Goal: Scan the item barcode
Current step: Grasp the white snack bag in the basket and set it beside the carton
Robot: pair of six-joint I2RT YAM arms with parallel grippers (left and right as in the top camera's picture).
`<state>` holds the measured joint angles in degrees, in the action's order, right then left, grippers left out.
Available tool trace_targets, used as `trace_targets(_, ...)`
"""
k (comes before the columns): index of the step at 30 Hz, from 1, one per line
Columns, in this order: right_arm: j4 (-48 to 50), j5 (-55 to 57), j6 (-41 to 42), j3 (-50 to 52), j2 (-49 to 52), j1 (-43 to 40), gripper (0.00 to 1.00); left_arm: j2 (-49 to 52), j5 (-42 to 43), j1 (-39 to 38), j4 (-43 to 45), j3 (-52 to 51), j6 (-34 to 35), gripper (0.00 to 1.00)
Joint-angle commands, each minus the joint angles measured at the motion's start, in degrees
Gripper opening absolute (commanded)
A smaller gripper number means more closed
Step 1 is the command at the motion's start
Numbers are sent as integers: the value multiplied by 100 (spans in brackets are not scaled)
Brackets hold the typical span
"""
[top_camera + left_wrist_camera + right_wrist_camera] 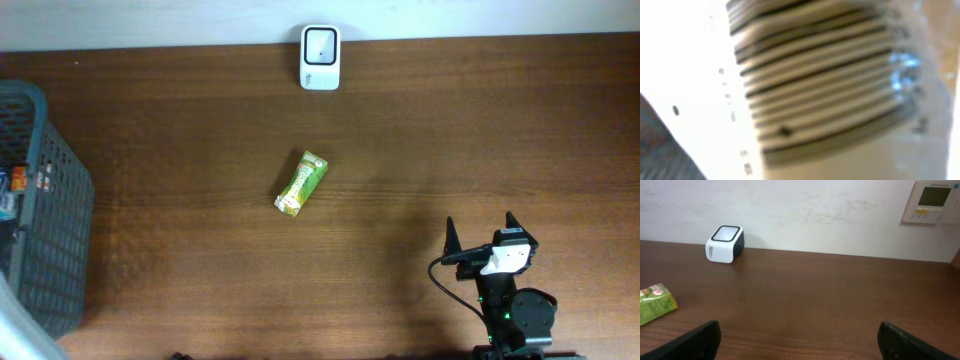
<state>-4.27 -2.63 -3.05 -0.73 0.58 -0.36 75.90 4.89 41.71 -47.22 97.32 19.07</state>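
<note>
Currently the green packet (301, 183) is lying mid-frame on the tabletop (200, 130), long axis slanting toward lower left, up-left of the right fingers (695, 344), which are gaping empty; left fingers are showing nowhere, barely open.

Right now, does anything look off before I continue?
The left wrist view is filled by a blurred striped surface, too close to identify. On the table, the green packet lies at a slant, apart from the scanner. Nothing spilled.
</note>
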Motion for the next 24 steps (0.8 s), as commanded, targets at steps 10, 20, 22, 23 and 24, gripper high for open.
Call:
trace_targets(10, -7, 26, 7, 42, -37, 31, 99, 741, 293, -4450, -966, -103, -1635, 21)
trace_targets(20, -7, 26, 7, 42, -39, 31, 99, 4579, -343, -5458, -2081, -103, -1349, 43)
trace_targets(22, -7, 26, 7, 42, -39, 31, 99, 4688, -345, -5458, -2061, -101, -1333, 74)
trace_targets(23, -7, 26, 7, 42, -39, 31, 99, 4653, -380, -5458, -2074, -31, -1333, 99)
trace_targets(24, -7, 26, 4, 42, -39, 31, 99, 4621, -446, -5458, -2170, 190, -1333, 99)
